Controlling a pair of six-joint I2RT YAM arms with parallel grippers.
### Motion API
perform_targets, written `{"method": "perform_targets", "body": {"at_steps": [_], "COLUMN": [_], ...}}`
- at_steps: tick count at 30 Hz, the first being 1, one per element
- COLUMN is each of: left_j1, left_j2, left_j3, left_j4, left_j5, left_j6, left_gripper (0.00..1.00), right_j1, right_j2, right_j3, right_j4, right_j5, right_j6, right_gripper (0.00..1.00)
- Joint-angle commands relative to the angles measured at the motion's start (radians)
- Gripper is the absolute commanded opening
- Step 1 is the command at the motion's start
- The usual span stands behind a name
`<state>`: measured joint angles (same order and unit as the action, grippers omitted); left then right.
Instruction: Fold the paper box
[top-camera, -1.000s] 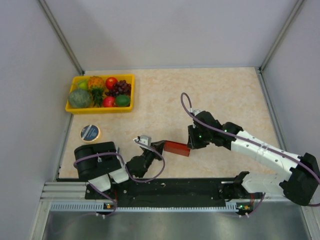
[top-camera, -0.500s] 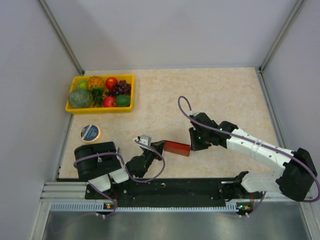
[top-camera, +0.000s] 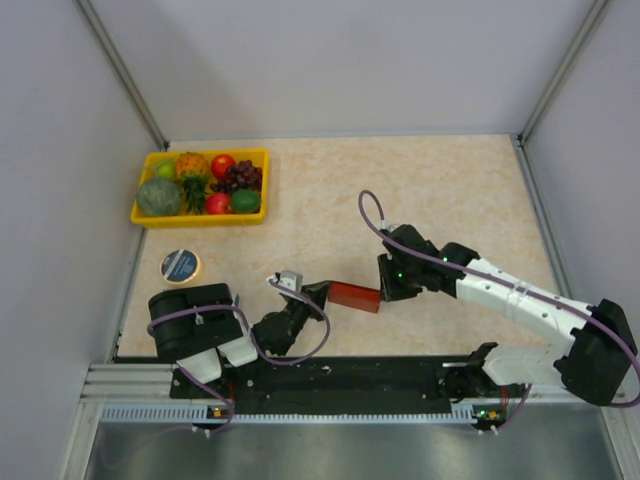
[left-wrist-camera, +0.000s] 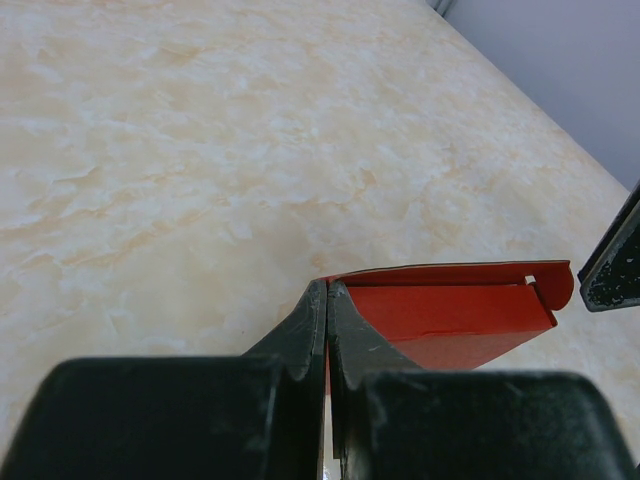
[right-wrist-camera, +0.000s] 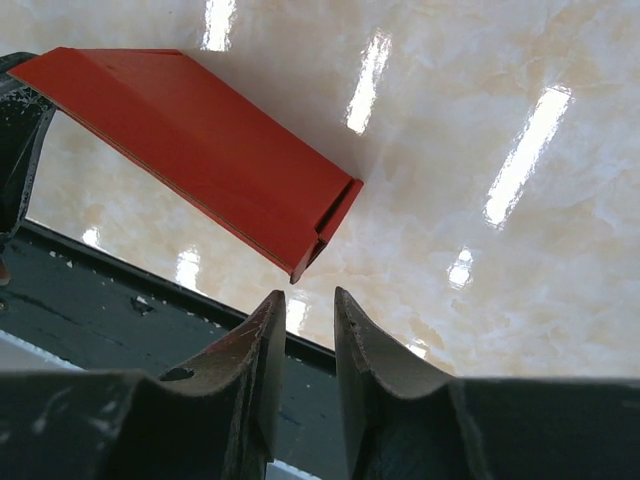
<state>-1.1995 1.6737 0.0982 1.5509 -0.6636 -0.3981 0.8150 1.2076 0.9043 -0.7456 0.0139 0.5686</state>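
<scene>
OVERHEAD AND UP CLOSE: A fixed camera high above and behind the robot looks down on the whole beige marbled tabletop (top-camera: 420, 190). The black mounting rail (top-camera: 340, 378) runs along the bottom of its wide frame. The left wrist camera sits just behind the black left pincer (left-wrist-camera: 327, 292), skimming low over the tabletop in close-up. The right wrist camera looks steeply down past the black right pincer (right-wrist-camera: 307, 300), with the rail at the lower left of its frame. All three views share the thin bright red cardboard box (top-camera: 354, 297), at centre in the overhead shot. Each wrist view catches the opposite pincer at its edge.
</scene>
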Motion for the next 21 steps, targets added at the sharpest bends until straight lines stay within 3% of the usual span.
{"method": "perform_targets", "body": {"at_steps": [1,14,21], "left_j1": [-0.018,-0.018,-0.02], "left_j2": [0.061,0.064,0.064], "left_j3": [-0.199,-0.198,-0.198], "left_j4": [0.118,0.118,0.118], "left_j5": [0.042,0.038,0.038], "left_j6": [-0.008,-0.012,-0.013], "left_gripper": [0.0,0.0,0.0], "right_j1": [-0.005,-0.005,0.0], "right_j2": [0.023,0.067,0.061], "right_j3": [0.054,0.07,0.039], "right_j4": [0.041,0.069,0.083], "right_j5": [0.023,0.026,0.04], "right_j6": [0.007,0.011,0.053], "right_gripper": [0.25,0.19,0.0]}}
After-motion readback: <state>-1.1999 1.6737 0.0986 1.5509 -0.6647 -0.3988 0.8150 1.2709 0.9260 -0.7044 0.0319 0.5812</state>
